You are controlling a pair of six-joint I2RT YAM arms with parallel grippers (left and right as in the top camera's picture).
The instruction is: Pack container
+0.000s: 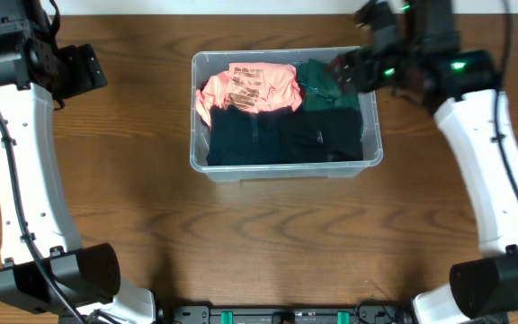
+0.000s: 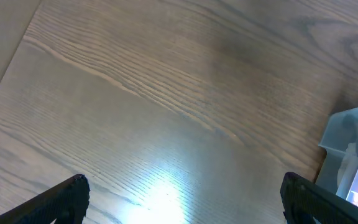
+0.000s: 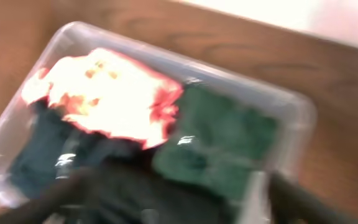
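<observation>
Wooden table [image 1: 259, 243] holds the container [image 1: 286, 171] centre-far, packed with a navy garment [image 1: 277, 139], orange shirt [image 1: 250, 85] and green top [image 1: 322, 81]. Right gripper [image 1: 343, 74] hovers above its far-right corner, jaws spread, empty (view blurred). Left gripper [image 2: 182, 186], far left, is likewise spread and empty. Dropping carelessly, the right one could knock the container askew.
</observation>
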